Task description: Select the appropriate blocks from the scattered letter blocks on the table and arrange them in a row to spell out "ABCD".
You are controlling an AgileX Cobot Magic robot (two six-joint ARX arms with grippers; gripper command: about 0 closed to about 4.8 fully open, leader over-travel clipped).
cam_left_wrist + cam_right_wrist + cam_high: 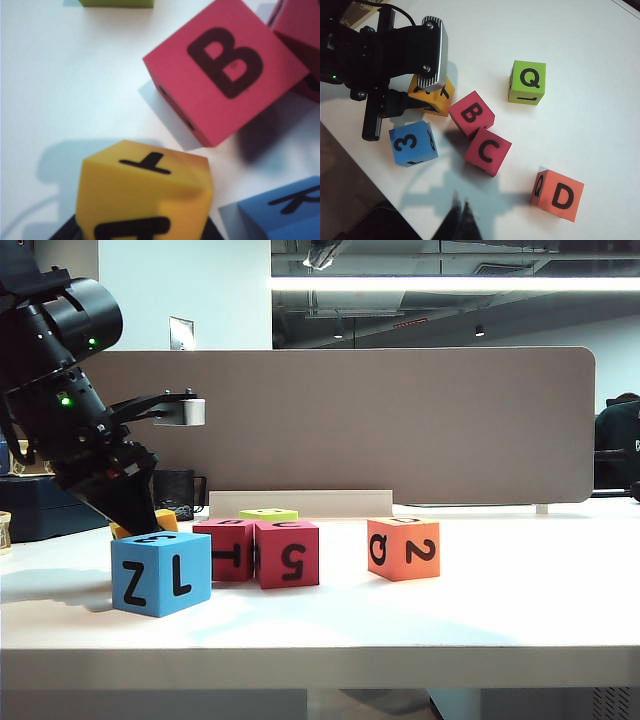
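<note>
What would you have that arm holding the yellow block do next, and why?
Probably set the yellow block down in line beside the red B block. The left gripper grips it tilted; B, C and D already run diagonally. The right gripper hovers shut.

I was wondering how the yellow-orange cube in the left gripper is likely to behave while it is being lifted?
The yellow-orange cube sits tilted between the left gripper fingers, so it may pivot if held loosely. It looks like matte foam, probably light and not slippery. Flat faces mean it should settle, not roll, on the table. The right gripper hangs shut above the table, not involved.
</note>
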